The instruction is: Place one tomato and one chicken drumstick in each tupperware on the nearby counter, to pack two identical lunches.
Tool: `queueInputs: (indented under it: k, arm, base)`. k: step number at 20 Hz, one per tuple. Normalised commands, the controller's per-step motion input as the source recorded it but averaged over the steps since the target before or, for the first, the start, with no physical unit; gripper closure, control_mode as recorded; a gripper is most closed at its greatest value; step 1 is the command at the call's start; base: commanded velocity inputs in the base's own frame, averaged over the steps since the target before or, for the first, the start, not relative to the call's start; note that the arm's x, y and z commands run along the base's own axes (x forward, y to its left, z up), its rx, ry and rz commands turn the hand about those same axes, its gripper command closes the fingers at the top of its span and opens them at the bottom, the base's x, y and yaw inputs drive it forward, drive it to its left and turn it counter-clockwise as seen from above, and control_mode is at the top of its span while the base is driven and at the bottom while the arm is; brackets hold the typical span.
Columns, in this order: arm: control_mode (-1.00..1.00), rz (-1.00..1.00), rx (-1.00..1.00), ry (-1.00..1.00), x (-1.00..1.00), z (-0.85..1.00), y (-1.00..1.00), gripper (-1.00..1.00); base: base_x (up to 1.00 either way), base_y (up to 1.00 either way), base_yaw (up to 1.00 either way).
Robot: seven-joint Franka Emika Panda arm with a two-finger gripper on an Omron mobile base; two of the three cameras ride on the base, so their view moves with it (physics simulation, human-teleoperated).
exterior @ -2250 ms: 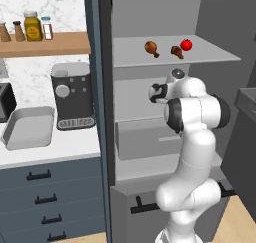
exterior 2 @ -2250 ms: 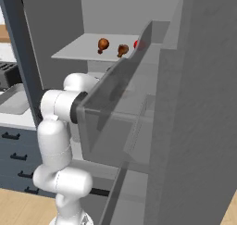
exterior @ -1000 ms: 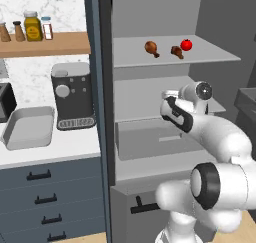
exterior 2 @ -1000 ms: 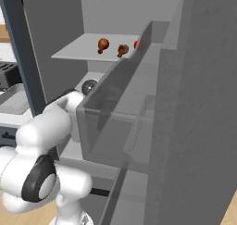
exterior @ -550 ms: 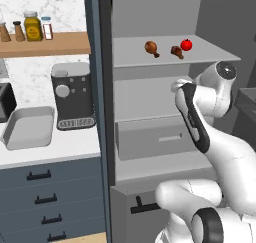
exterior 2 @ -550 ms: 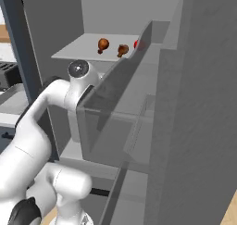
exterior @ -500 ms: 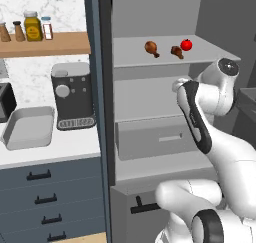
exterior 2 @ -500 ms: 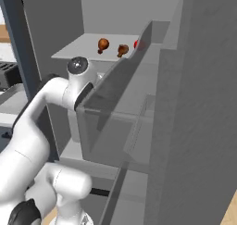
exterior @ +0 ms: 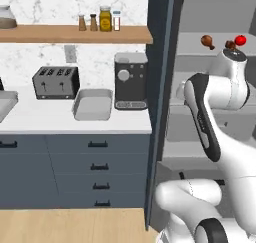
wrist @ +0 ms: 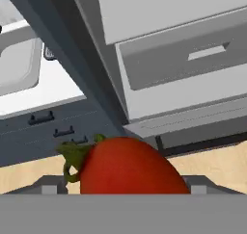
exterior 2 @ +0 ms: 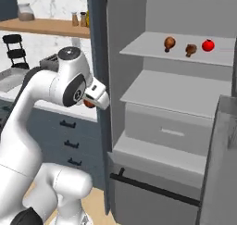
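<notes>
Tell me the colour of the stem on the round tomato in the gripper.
Green, on the glossy red tomato; clearest in the hand view.
</notes>
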Motion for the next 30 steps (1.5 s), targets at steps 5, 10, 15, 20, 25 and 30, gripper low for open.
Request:
queueInputs:
  k: [5, 10, 15, 20, 25, 30]
  arm:
    - [1.00, 0.00, 0.00, 0.00, 0.00, 0.00, 0.00, 1.00]
    - [1.00, 0.00, 0.00, 0.00, 0.00, 0.00, 0.00, 1.00]
    - [1.00, 0.00, 0.00, 0.00, 0.00, 0.00, 0.00, 1.00]
    - [1.00, 0.00, 0.00, 0.00, 0.00, 0.00, 0.00, 1.00]
    - [-1.00, -0.05, -0.01, 0.07, 0.60, -0.56, 0.04, 1.00]
    - [-1.00, -0.01, 0.00, 0.20, 0.83, -1.00, 0.30, 1.00]
  base:
    - [-0.08, 1.00, 0.64]
    - [1.00, 0.68, 0.00]
    - [1.00, 0.17, -0.61]
    - [1.00, 0.21, -0.40]
    - [0.40, 0.00, -0.07]
    - [0.00, 0.00, 0.00]
